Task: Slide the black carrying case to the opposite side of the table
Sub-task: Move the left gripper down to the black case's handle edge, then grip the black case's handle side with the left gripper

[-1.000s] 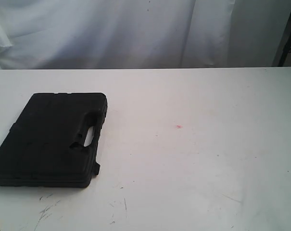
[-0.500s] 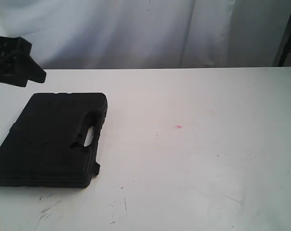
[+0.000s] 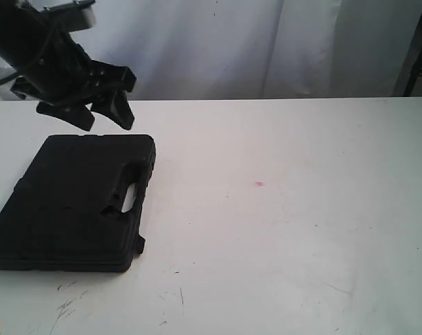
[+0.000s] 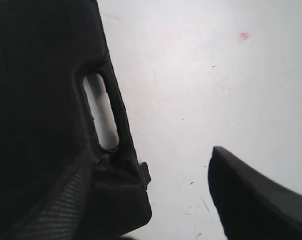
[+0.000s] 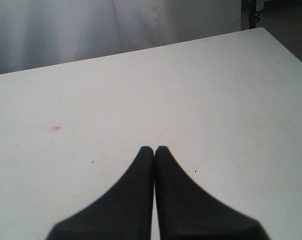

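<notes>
The black carrying case [image 3: 71, 202] lies flat on the left part of the white table [image 3: 280, 230], its handle slot [image 3: 129, 197] facing the table's middle. My left gripper [image 3: 106, 124] hangs open just above the case's far edge, touching nothing. In the left wrist view the case [image 4: 41, 100] and its handle slot [image 4: 101, 112] fill one side, and one dark finger [image 4: 255, 195] stands over bare table. My right gripper [image 5: 154, 149] is shut on nothing above the tabletop [image 5: 215, 100] and is out of the exterior view.
A small red mark [image 3: 259, 183] sits near the table's middle. Dark scuffs [image 3: 68, 303] mark the front left. A white curtain [image 3: 231, 42] hangs behind the far edge. A dark stand [image 3: 416, 63] is at the back right.
My left arm has swung in from the upper left edge and now hovers open above the case's far edge. The case has not moved.
</notes>
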`<state>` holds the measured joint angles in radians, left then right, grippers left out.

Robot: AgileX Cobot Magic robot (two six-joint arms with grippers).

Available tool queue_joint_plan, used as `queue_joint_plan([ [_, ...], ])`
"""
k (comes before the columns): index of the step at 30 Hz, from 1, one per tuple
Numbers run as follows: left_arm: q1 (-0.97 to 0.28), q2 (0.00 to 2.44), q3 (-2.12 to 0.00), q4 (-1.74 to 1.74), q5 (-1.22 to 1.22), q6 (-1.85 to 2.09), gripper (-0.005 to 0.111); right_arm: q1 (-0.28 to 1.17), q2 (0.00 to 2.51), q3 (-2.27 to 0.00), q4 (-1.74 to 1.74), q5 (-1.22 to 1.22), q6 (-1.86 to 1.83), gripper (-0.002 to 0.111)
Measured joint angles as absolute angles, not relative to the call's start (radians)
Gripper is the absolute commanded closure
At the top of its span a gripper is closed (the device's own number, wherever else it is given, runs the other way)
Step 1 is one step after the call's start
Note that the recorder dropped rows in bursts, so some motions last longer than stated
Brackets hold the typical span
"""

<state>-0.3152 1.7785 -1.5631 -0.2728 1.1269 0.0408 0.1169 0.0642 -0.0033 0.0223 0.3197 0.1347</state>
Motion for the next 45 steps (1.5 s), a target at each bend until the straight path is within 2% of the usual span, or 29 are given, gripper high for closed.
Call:
queue_joint_plan([
  [14, -0.366, 1.973, -1.572, -0.255, 1.105, -0.015, 0.043, 0.117, 0.064, -0.003, 0.022, 0.32, 0.135, 0.108],
  [45, -0.366, 2.126, -1.572, -0.282, 1.041, -0.044, 0.043, 0.117, 0.064, -0.003, 0.022, 0.32, 0.135, 0.108],
])
